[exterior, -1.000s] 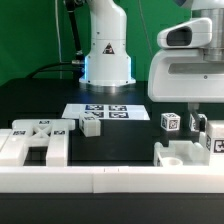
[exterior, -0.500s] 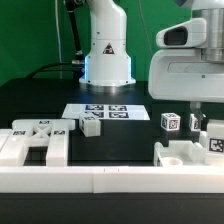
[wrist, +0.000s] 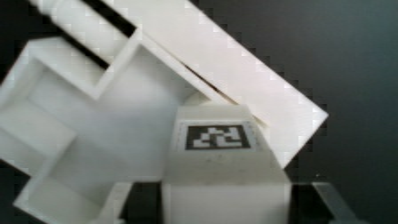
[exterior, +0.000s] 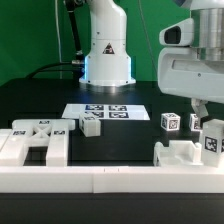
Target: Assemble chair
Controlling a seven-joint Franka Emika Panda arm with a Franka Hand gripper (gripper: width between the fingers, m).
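My gripper is at the exterior view's right, shut on a white blocky chair piece with a black-and-white tag. It holds that piece upright in the corner of a white bracket-like chair part. In the wrist view the tagged piece fills the gap between my dark fingers, and flat white chair parts lie below it. A large flat chair part lies at the exterior view's left, with a small white block beside it. A tagged cube stands near my gripper.
The marker board lies flat in the middle of the black table. The robot's base stands behind it. A long white border wall runs along the front edge.
My gripper has turned in place. The other parts have not moved.
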